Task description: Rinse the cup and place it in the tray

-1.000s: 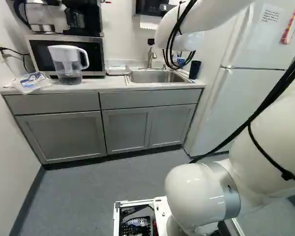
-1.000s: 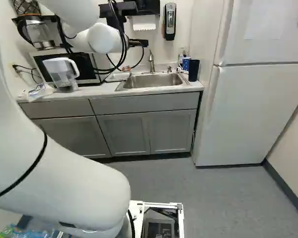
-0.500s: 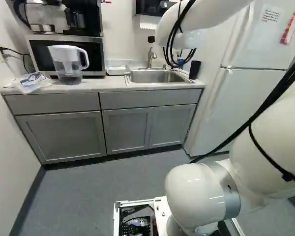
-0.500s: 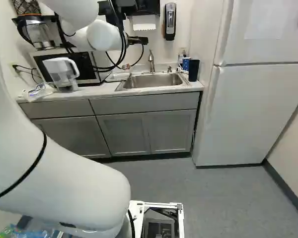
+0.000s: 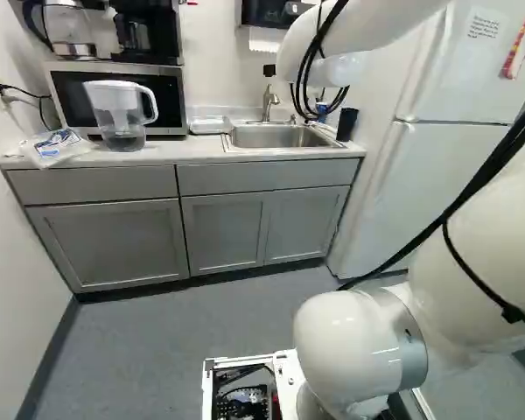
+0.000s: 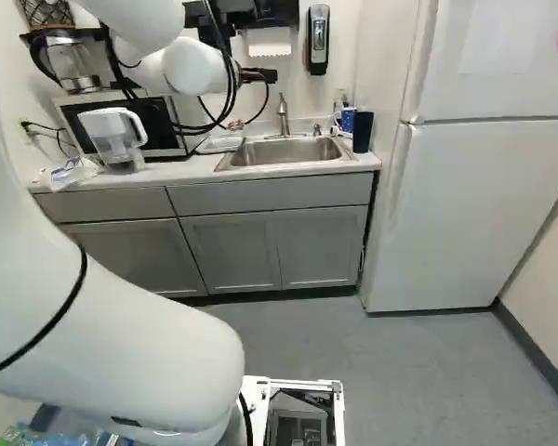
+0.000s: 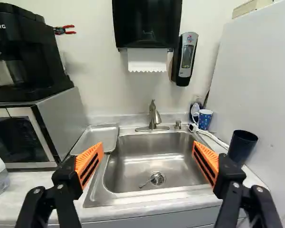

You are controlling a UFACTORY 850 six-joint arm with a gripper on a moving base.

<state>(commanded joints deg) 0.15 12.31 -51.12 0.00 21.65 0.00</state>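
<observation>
Base (image 6: 307, 384) had crept slightly toward the counter (image 7: 28, 194); cabinets and fridge (image 6: 474, 214) spread a hair wider in both base views. Arm (image 6: 191, 67) sat a touch higher relative to the base than a second back. Gripper (image 7: 147, 147) was spread wide, nothing pinched, facing the sink (image 7: 180, 142).

Two candidates for the cup: dark tumbler (image 7: 242, 146) on the counter strip between the sink's right rim and the fridge, upright; blue patterned cup (image 7: 205, 118) near the sink's back right corner, also on the counter. Couldn't tell which one the task meant. Tray (image 7: 97, 137) lay off the sink's left rim, toward the counter's back edge.

My read: step in hand was the approach, cup not gripped, rinse not started. No water showed at the faucet (image 7: 154, 116).

Next move called for swinging toward the sink's right side, lining up on the chosen cup and closing. Risks: tumbler stood close to the fridge, so the outer finger could clip the panel; white cord (image 7: 213, 139) by the blue cup could snag.
</observation>
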